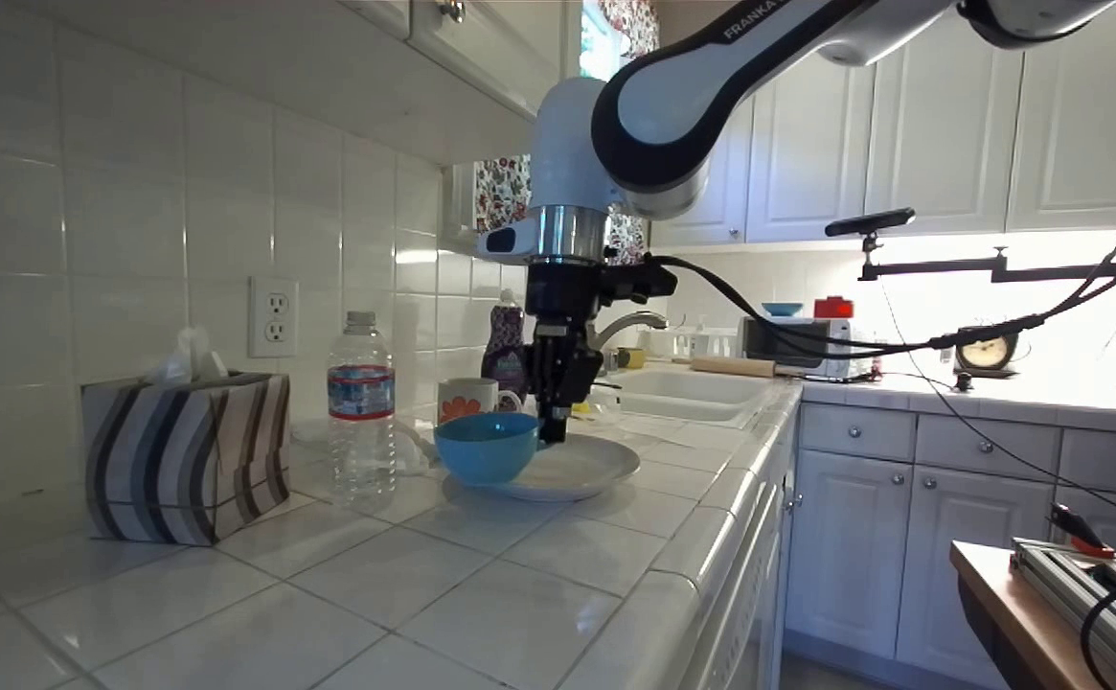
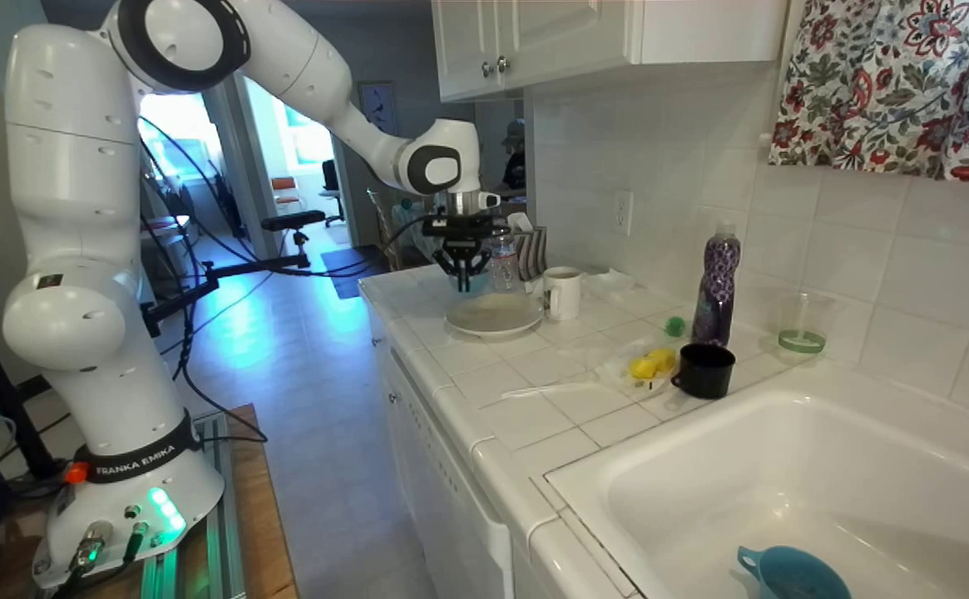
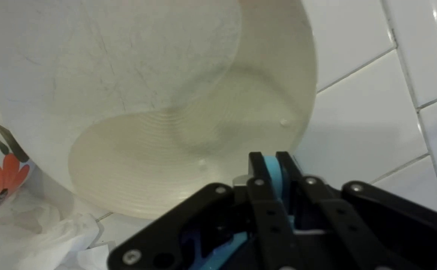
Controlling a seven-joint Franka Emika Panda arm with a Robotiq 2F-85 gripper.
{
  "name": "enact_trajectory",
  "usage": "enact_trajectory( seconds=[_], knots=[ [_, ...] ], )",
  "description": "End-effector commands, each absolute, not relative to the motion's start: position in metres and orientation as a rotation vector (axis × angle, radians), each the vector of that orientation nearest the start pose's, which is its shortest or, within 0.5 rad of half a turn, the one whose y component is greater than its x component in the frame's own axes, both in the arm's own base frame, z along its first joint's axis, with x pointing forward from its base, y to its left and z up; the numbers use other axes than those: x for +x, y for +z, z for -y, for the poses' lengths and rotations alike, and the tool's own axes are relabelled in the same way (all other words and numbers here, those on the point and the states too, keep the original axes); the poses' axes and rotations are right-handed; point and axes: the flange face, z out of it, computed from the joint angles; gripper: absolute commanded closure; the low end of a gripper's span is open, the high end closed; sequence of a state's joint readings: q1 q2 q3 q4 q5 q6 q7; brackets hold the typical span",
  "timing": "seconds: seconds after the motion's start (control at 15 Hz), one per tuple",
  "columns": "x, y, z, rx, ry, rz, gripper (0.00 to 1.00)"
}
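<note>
The fingers (image 3: pixel 257 168) are pinching the rim of a blue bowl (image 1: pixel 484 450): in the wrist view, right of centre in the lower half, a light blue strip of it shows between the two tips, and more blue shows under the black links along the bottom edge. In an exterior view the bowl is near the middle of the frame, roughly upright, its right side at the fingertips; whether it rests on the white tiled desk (image 1: pixel 519 613) or hangs just above it, I cannot tell.

Just right of the bowl there, and partly hidden by it, lies a pale plate (image 1: pixel 581 470); in the wrist view it fills the upper left and centre, shadows across it. Behind the bowl stands a white mug (image 1: pixel 469 398) with an orange flower, seen at the left edge of the wrist view above crumpled white material (image 3: pixel 34 240). A clear water bottle (image 1: pixel 362 455) and, farther left, a striped tissue box (image 1: pixel 184 455) stand left of the bowl.

In an exterior view, a purple soap bottle (image 2: pixel 715 287) and a black cup (image 2: pixel 704 371) stand right of centre; a white sink (image 2: pixel 783 466) with a blue cup (image 2: pixel 800 574) in it fills the lower right.
</note>
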State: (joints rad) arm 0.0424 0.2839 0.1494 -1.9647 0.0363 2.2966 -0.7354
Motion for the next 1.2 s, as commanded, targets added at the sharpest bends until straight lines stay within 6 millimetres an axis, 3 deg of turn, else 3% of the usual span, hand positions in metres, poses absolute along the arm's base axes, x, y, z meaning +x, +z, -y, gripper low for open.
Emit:
enact_trajectory(
  seconds=[0.0, 0.2, 0.27, 0.53, 0.6, 0.67, 1.13],
  knots=[
    [0.585, 0.346, -0.101, -2.831, -0.168, 1.257, 0.97],
    [0.579, 0.350, -0.097, -2.807, -0.209, 1.277, 0.97],
    [0.592, 0.340, -0.100, -2.822, -0.156, 1.281, 0.88],
    [0.587, 0.345, -0.099, -2.822, -0.171, 1.277, 0.88],
    [0.587, 0.345, -0.099, -2.821, -0.171, 1.277, 0.97],
    [0.587, 0.344, -0.098, -2.830, -0.168, 1.267, 0.97],
    [0.589, 0.347, -0.065, -2.920, -0.170, 1.154, 0.97]
  ],
)
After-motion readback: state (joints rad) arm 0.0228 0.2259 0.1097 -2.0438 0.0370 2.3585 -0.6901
